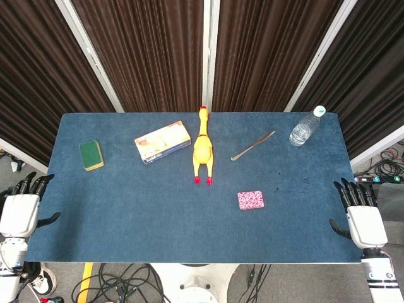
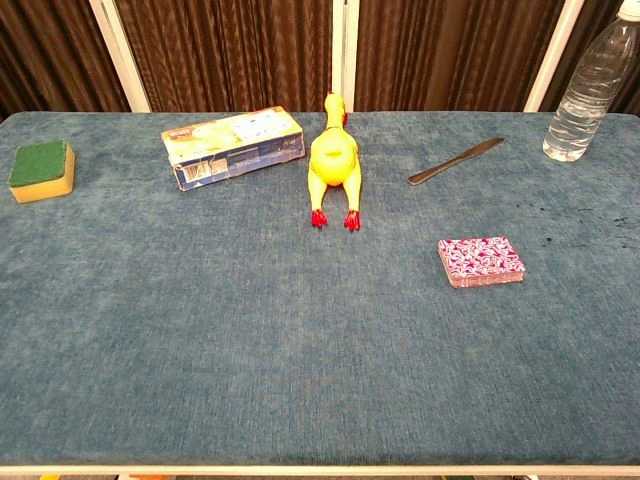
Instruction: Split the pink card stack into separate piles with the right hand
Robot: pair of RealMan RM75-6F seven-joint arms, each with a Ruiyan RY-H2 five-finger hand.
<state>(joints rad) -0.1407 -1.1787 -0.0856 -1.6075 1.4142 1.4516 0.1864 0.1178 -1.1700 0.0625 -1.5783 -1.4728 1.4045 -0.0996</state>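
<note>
The pink patterned card stack (image 1: 250,200) (image 2: 481,260) lies flat on the blue table (image 1: 126,214), right of centre, as a single neat pile. My right hand (image 1: 361,214) rests off the table's right edge, fingers spread, holding nothing, well to the right of the cards. My left hand (image 1: 22,205) sits off the left edge, fingers also apart and empty. Neither hand shows in the chest view.
A yellow rubber chicken (image 1: 202,149) (image 2: 333,160) lies mid-table. A flat box (image 1: 162,142) and a green-yellow sponge (image 1: 91,155) lie to the left. A butter knife (image 1: 252,146) and a water bottle (image 1: 307,128) are at the back right.
</note>
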